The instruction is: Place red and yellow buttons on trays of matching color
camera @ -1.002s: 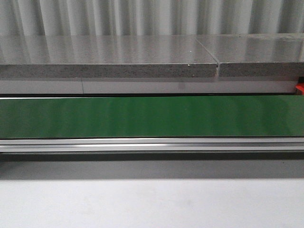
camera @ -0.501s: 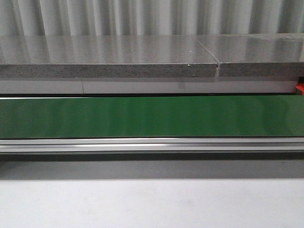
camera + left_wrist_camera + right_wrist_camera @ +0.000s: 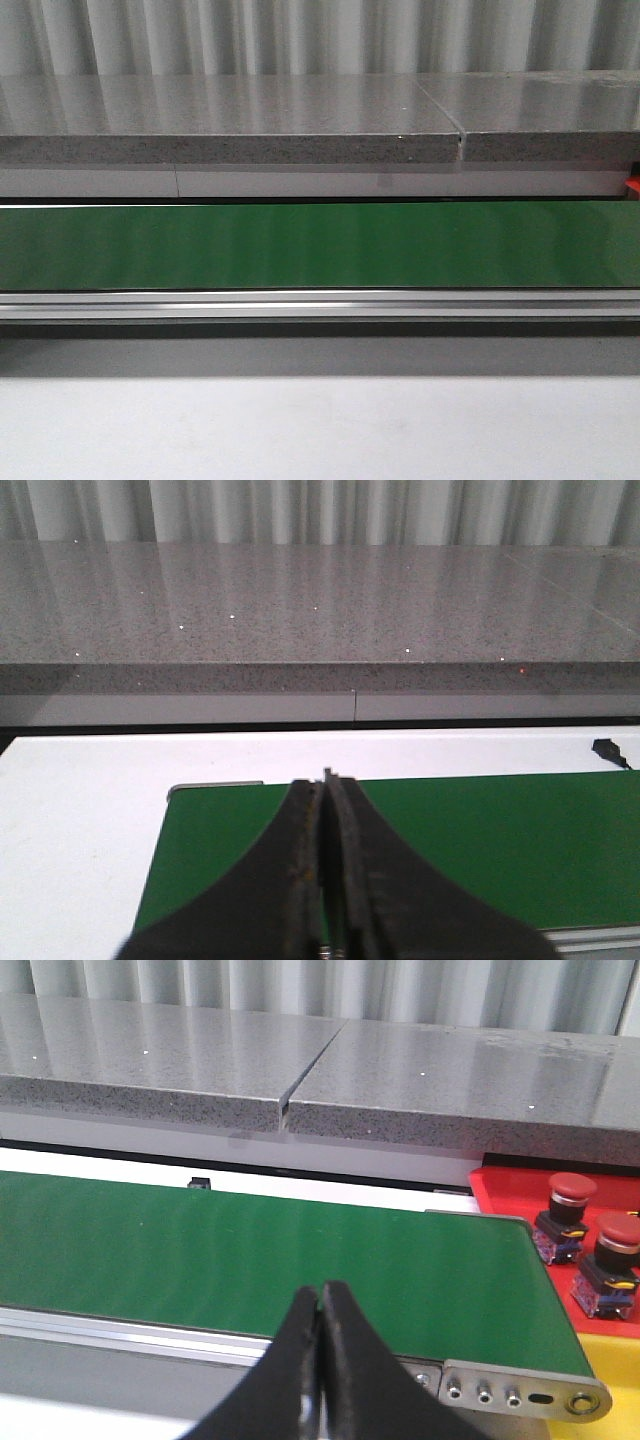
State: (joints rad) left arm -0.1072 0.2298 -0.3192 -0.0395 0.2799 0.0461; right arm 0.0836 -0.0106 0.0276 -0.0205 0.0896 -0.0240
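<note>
Two red buttons (image 3: 565, 1213) (image 3: 612, 1271) with red mushroom caps stand on the red tray (image 3: 505, 1185) past the end of the green belt (image 3: 250, 1255) in the right wrist view. A strip of the yellow tray (image 3: 618, 1360) shows next to the red one. No yellow button is in view. My right gripper (image 3: 320, 1290) is shut and empty, hanging over the belt's near rail. Over the other end of the belt (image 3: 500, 840), my left gripper (image 3: 325, 778) is shut with nothing in it. In the front view neither gripper shows.
A grey stone counter (image 3: 230, 120) runs behind the belt (image 3: 320, 245). The belt's aluminium rail (image 3: 320, 305) runs along its near side. A sliver of red (image 3: 632, 186) shows at the front view's right edge. White tabletop (image 3: 80, 820) surrounds the belt's left end.
</note>
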